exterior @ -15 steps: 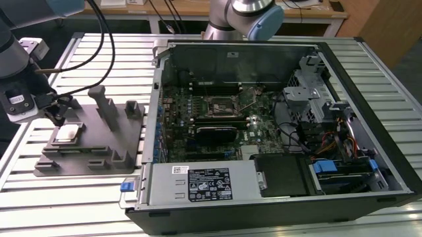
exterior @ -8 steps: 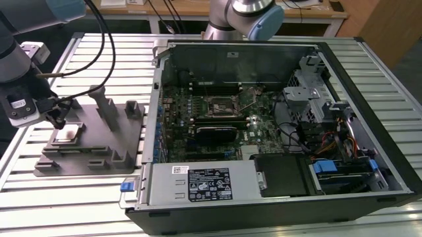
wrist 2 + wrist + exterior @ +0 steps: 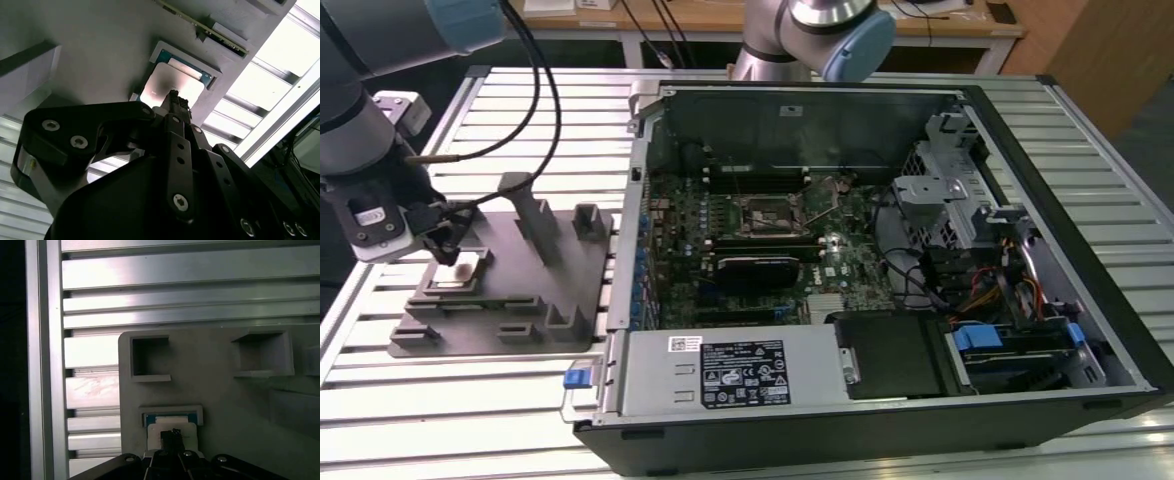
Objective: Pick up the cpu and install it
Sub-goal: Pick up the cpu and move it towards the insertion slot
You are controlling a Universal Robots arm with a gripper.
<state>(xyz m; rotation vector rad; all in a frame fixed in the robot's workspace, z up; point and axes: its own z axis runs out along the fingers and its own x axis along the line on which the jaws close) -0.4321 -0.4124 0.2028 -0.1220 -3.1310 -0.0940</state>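
The cpu (image 3: 458, 268), a small square chip with a silvery top, lies flat in a recess of the grey fixture (image 3: 520, 295) at the exterior view's left. In both wrist views the cpu (image 3: 160, 82) (image 3: 188, 435) sits in its pocket with a green edge showing. My gripper (image 3: 447, 250) hangs right over it, jaws shut to a narrow tip (image 3: 173, 96) (image 3: 172, 433) at or just above the chip's top. Whether the tip touches the chip I cannot tell. The black-framed socket (image 3: 765, 212) lies on the motherboard inside the open case.
The open computer case (image 3: 1067, 330) lies on its side across the slatted aluminium table (image 3: 480, 400). Upright posts (image 3: 534, 215) rise from the fixture beside the gripper. Cables (image 3: 547, 90) hang from the arm. A second robot base (image 3: 814, 40) stands behind the case.
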